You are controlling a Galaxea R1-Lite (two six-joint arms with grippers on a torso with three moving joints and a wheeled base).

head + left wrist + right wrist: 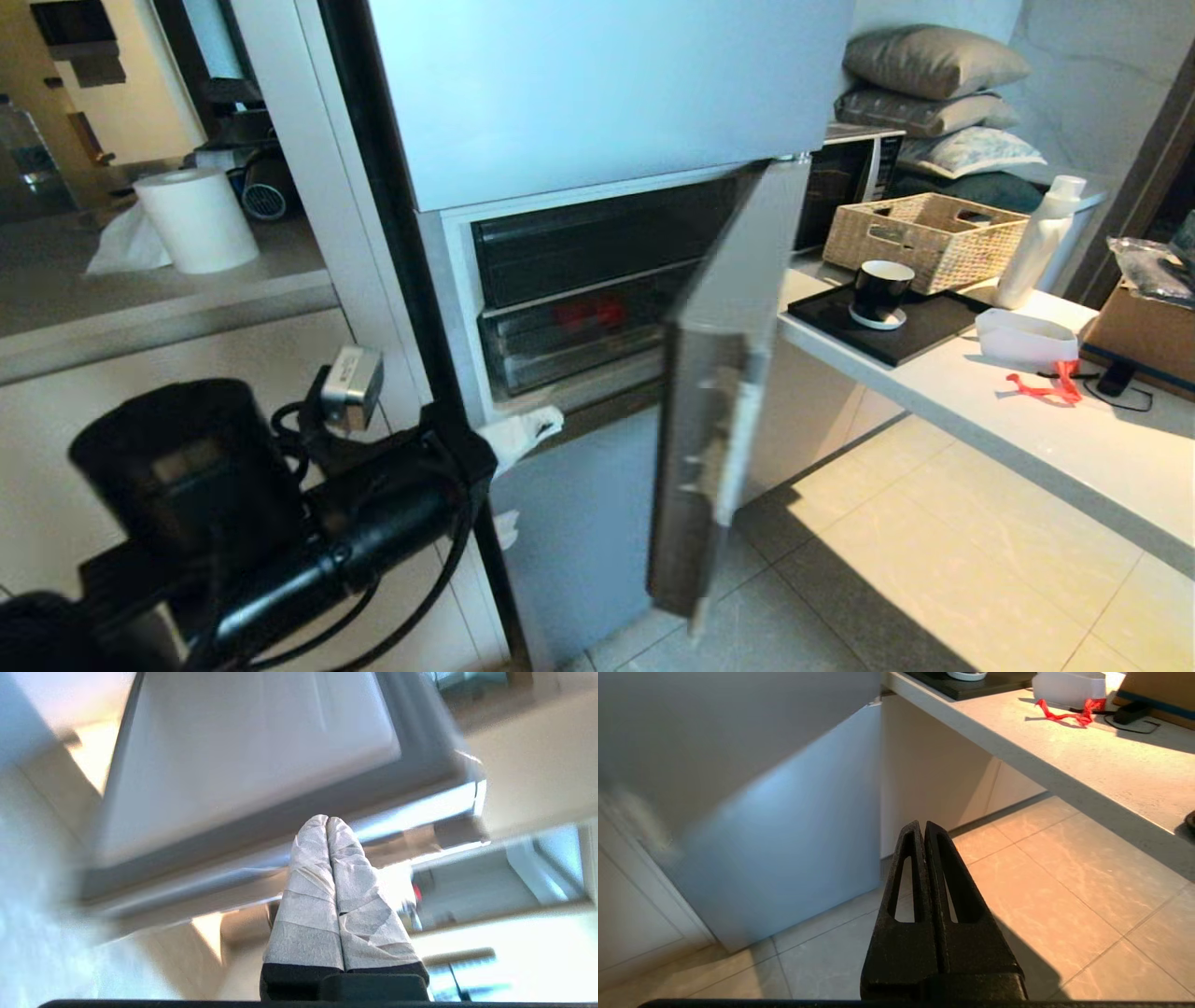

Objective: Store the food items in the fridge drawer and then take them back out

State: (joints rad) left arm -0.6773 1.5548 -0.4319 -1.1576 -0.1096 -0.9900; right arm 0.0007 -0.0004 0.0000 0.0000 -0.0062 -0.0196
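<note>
In the head view a red food item shows dimly through the clear front of the fridge drawer, which sits pushed in under another clear compartment. My left gripper, its fingers wrapped in white tape, is shut and empty just below the drawer's left front corner, by the fridge's frame. The left wrist view shows the taped fingertips of that left gripper pressed together before a blurred grey panel. My right gripper hangs shut over the floor tiles, out of the head view.
The open fridge door swings out to the right of the drawer. A counter at the right bears a black tray, a cup, a wicker basket, a white bottle and a red strap. A paper roll stands at the left.
</note>
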